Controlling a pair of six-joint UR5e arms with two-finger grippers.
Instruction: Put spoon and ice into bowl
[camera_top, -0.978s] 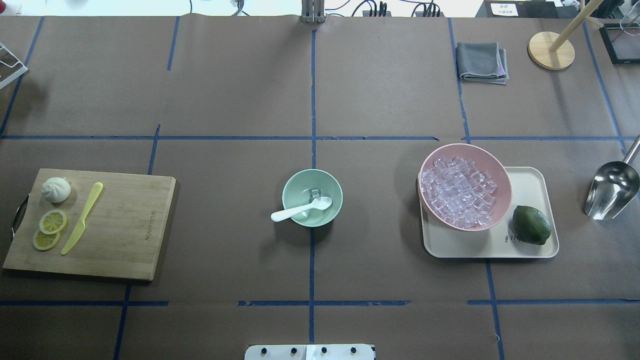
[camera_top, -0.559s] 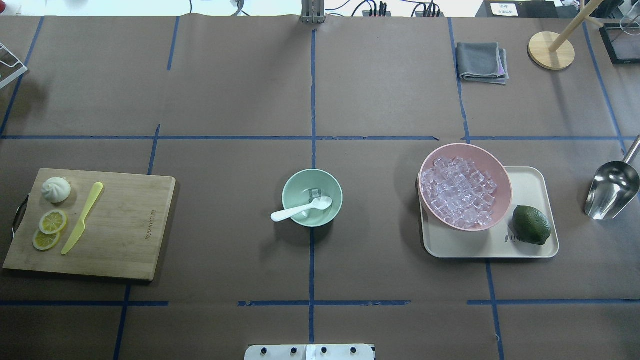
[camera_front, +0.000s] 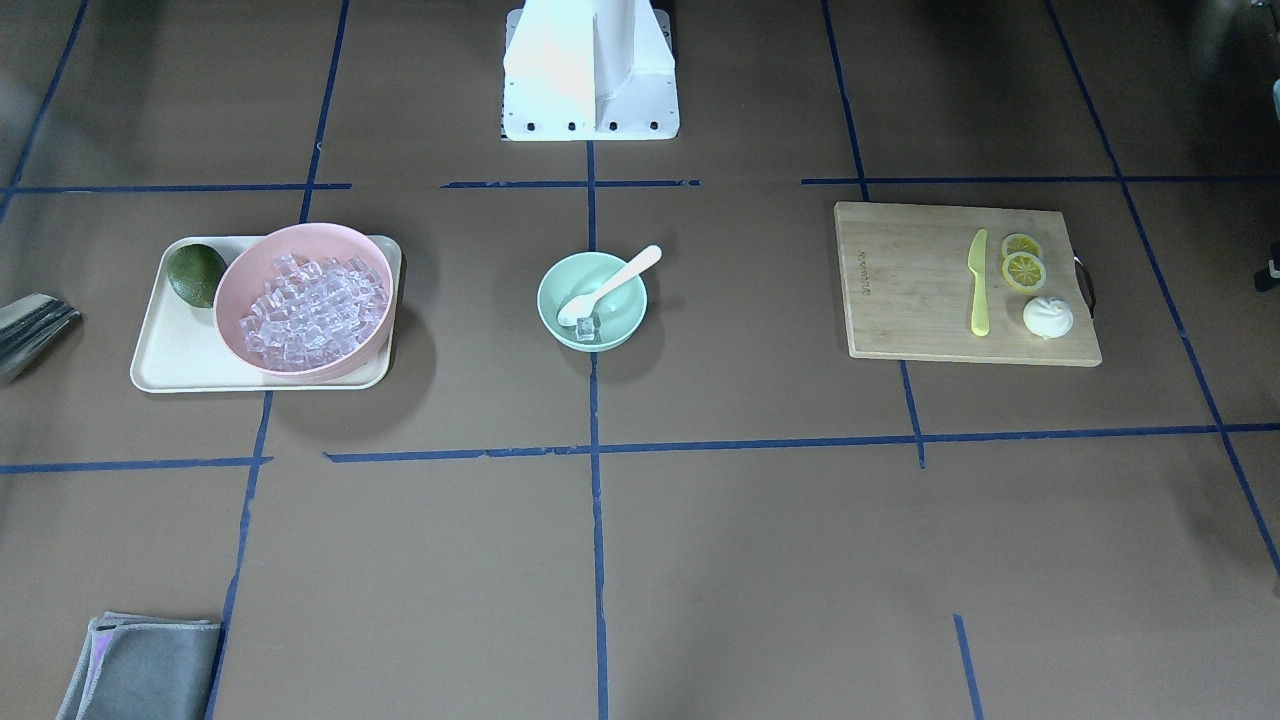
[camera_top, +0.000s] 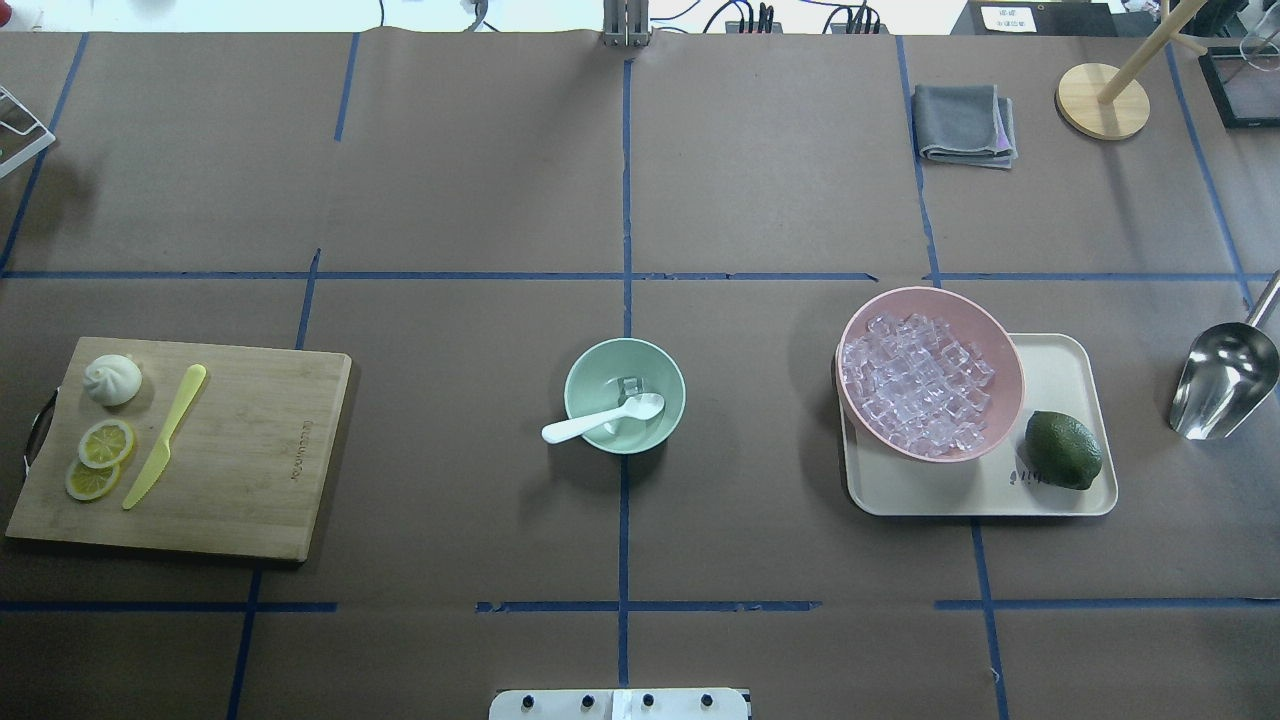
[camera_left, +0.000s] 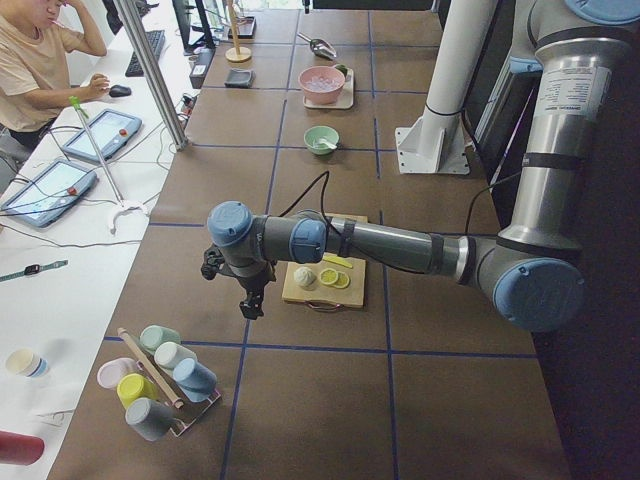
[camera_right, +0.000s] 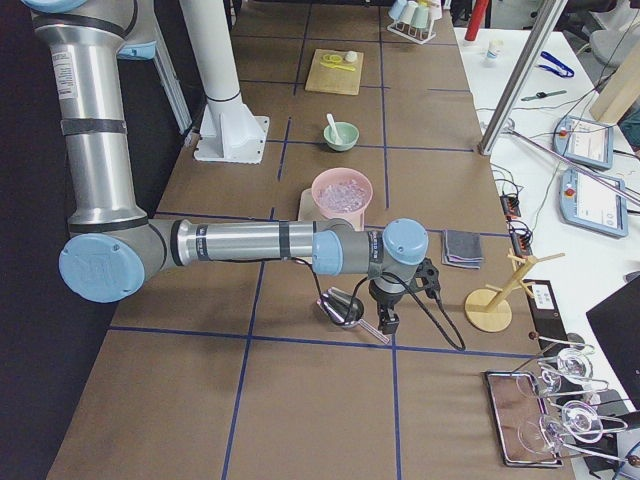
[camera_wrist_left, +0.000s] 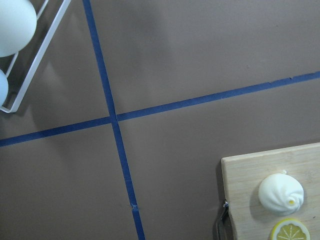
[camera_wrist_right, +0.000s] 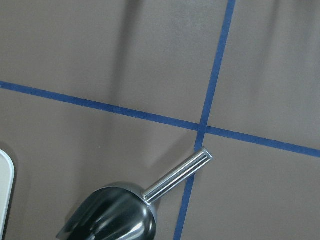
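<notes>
From my station, the left arm (camera_left: 380, 243) lies stretched out low and level across the table, its left gripper (camera_left: 251, 308) pointing down just past the cutting board (camera_left: 355, 292). The right arm (camera_right: 250, 243) reaches out likewise, the right gripper (camera_right: 388, 322) hanging over the metal scoop (camera_right: 343, 305); both tools are open and empty. The bowl (camera_top: 590, 375) sits mid-table, well apart from both, with the spoon (camera_top: 603, 420) leaning in it, handle out over the rim, and the ice (camera_top: 629, 386) on its floor just beside the spoon's head.
</notes>
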